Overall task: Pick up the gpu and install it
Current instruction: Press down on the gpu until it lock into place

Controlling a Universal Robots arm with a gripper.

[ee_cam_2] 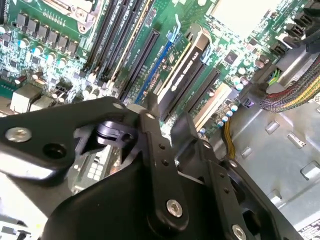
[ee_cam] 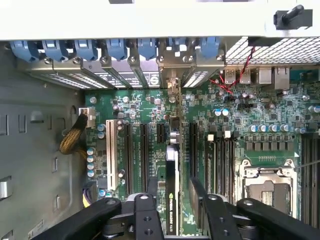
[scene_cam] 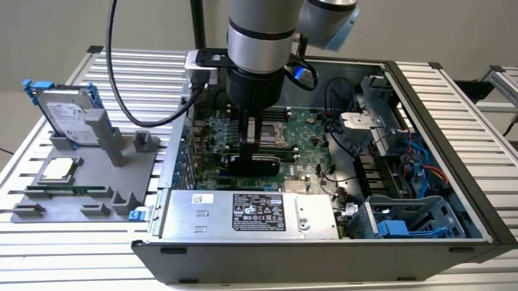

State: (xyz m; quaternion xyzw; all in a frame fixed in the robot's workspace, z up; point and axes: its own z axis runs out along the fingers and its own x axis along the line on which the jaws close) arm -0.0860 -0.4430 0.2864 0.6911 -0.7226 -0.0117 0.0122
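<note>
Gripper (scene_cam: 253,151) reaches down into the open computer case (scene_cam: 421,151), and its two black fingers (ee_cam: 197,192) stand apart, with a gap between each finger and the gpu (ee_cam: 171,200). The gpu stands on its edge on the green motherboard (ee_cam: 235,125), directly under the gripper, among the long black slots. Its silver end bracket (ee_cam: 172,82) points to the row of blue clips (ee_cam: 117,49) at the case wall. Outside the case, on the exterior view's left, a hard drive (scene_cam: 69,115) stands in a grey holder (scene_cam: 89,182) on the table (scene_cam: 48,254).
</note>
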